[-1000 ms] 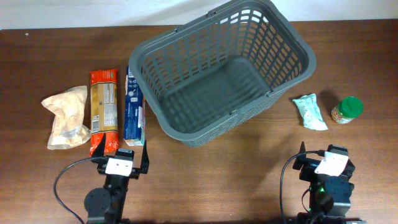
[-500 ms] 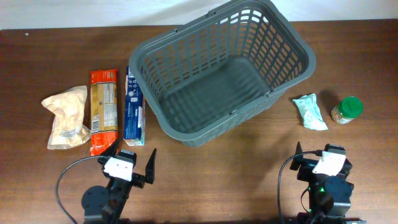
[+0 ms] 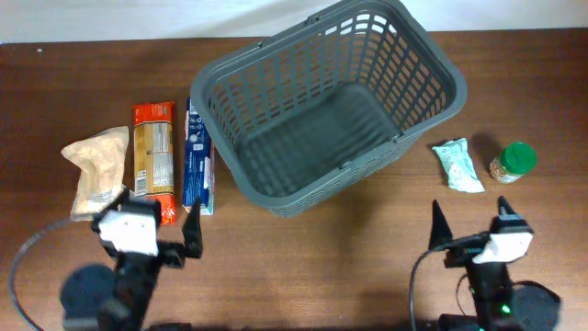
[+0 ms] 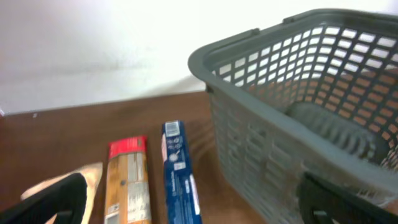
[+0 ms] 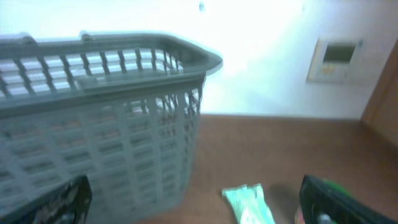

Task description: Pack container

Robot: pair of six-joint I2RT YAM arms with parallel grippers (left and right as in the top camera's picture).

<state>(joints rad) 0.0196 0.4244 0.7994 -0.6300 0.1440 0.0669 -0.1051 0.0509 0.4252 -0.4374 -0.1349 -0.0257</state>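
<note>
On the brown wooden table [image 3: 303, 276], the container [image 3: 303, 188] sits at the centre toward the far edge, turned at a slant. It is a dark grey basket with slotted lattice sides and a thick rim, and its inside holds nothing.

To its left three packages lie side by side:
- A blue box [image 3: 197, 156] lies just beside the basket's corner.
- An orange-red packet [image 3: 153, 161] with a tan label panel comes next.
- A crumpled beige bag [image 3: 96, 175] lies farthest out.

The box and the packet both carry print. In the overhead view it is too small to read. In the left wrist view it is blurred, showing only a white mark on the box [image 4: 180, 174] and dark lines on the packet [image 4: 127, 180].

To the basket's right a pale green packet [image 3: 457, 165] lies near a jar with a green lid [image 3: 513, 163]. The jar's label is not legible.

The left gripper [image 3: 147, 216] hangs over the near ends of the packages, its fingers spread wide and holding nothing. The right gripper [image 3: 470, 221] is near the table's front edge, below the green packet, also spread wide and empty.
</note>
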